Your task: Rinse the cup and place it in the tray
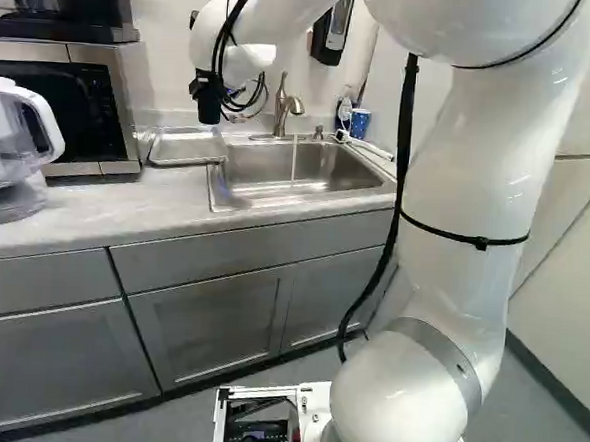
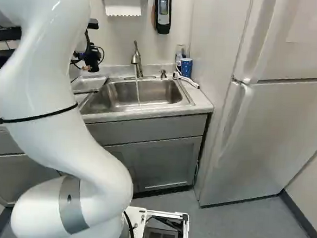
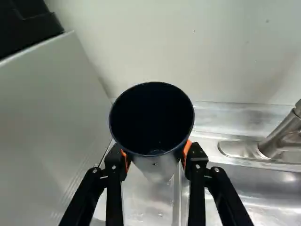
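My gripper hangs over the tray on the counter left of the sink. In the wrist view the gripper is shut on the cup, an orange pad pressing each side. The cup is dark inside with a paler outer wall, and its round mouth faces the camera. Below it lies the metal tray, partly hidden by cup and fingers. A thin stream of water falls from the faucet into the steel sink.
A blue patterned cup stands in the counter's back corner, near a white hose. Left of the tray are a microwave and a clear pitcher. The wall rises close behind the gripper; a fridge stands at the right.
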